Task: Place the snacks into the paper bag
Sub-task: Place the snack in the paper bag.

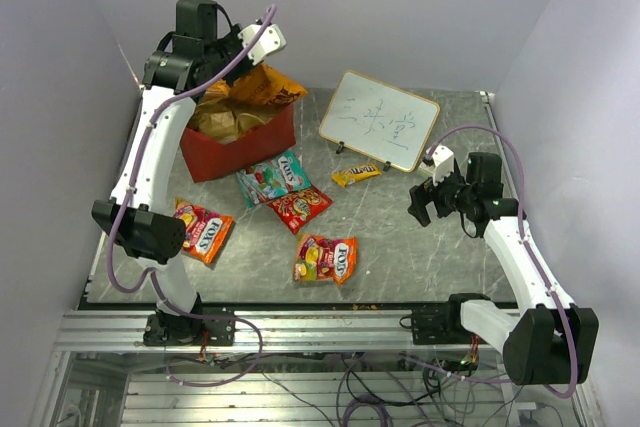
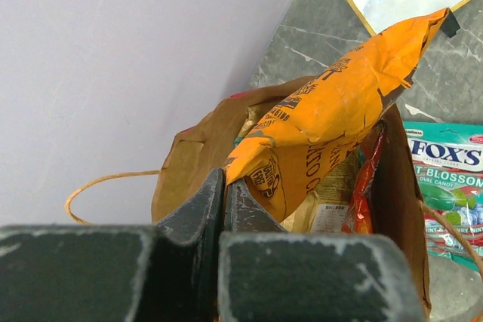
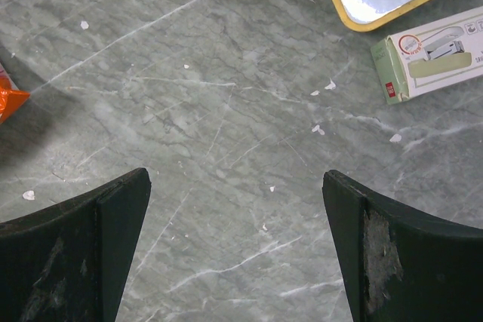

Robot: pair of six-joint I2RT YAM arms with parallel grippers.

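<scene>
The red paper bag [image 1: 240, 147] stands at the back left, its brown inside showing in the left wrist view [image 2: 189, 160]. My left gripper [image 1: 238, 75] is shut on a corner of a big orange chip bag [image 1: 268, 87] and holds it over the bag's mouth, its far end sticking out over the rim. A tan packet [image 2: 332, 201] and a red packet [image 2: 366, 179] lie inside the bag. On the table lie a teal Fox's pack [image 1: 272, 176], a red pack [image 1: 299, 208], two more Fox's packs [image 1: 203, 231] [image 1: 326, 258] and a yellow pack [image 1: 356, 174]. My right gripper [image 1: 425, 202] is open and empty above bare table [image 3: 235, 186].
A whiteboard with writing [image 1: 380, 119] leans at the back right. A small white box [image 3: 434, 54] lies beside it, near my right gripper. The paper bag's loop handle [image 2: 98, 182] hangs toward the left wall. Walls close in the table on three sides.
</scene>
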